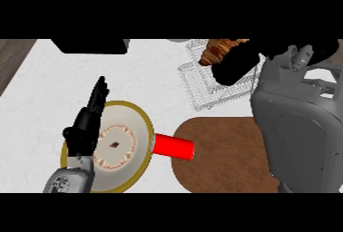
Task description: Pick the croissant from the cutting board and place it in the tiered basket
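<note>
The tiered basket at upper centre is thin wire mesh. The croissant looks flaky and browned. The cutting board is matt brown wood, the tabletop pale, faintly mottled stone, the red cup smooth plastic.

A single head view is looking steeply down from above onto the white bench. The forearms are coming in from the lower edge, so the camera is facing away from the robot's body. It is sitting close: the right forearm is filling much of the right side, and the brown cutting board is running off the lower edge. The wire tiered basket is lying toward the top. No second view is sharing the scene.
</note>
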Robot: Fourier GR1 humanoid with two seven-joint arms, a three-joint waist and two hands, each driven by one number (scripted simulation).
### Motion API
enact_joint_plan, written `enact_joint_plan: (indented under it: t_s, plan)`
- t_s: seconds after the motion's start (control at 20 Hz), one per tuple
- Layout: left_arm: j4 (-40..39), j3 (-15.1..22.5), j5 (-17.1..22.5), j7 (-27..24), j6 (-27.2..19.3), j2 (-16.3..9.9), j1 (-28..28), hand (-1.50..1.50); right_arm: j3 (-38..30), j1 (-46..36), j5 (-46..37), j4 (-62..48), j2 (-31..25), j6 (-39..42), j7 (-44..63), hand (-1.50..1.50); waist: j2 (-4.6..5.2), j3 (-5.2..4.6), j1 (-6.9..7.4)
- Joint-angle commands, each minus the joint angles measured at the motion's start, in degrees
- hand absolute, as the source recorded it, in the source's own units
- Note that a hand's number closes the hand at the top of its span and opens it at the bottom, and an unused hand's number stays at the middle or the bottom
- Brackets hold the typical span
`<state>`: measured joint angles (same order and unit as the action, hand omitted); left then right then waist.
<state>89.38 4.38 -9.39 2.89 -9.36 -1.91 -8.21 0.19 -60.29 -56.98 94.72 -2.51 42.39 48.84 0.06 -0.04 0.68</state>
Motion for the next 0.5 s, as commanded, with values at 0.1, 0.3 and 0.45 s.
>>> enact_joint_plan:
  t_s: [0.1,0.3,0.45]
  plan:
    - [0.3,-0.6,0.0,-1.1,0.1,-0.3,0.7,0.00,-0.4,0.8,-3.2,-11.5,-5.8,-10.4,-9.1,1.50,0.08,0.02,-0.03]
    - [0.1,1.1,-0.8,-1.0,-0.7,1.6,2.1,0.00,-0.4,-1.5,-3.7,-14.0,-7.6,-9.4,-10.4,1.50,-0.04,0.02,-0.29]
    - [0.5,-0.7,1.0,-1.2,1.0,0.1,1.0,0.00,-1.3,-4.2,-5.8,-24.3,-10.4,-15.1,-15.1,1.50,0.12,0.01,0.16]
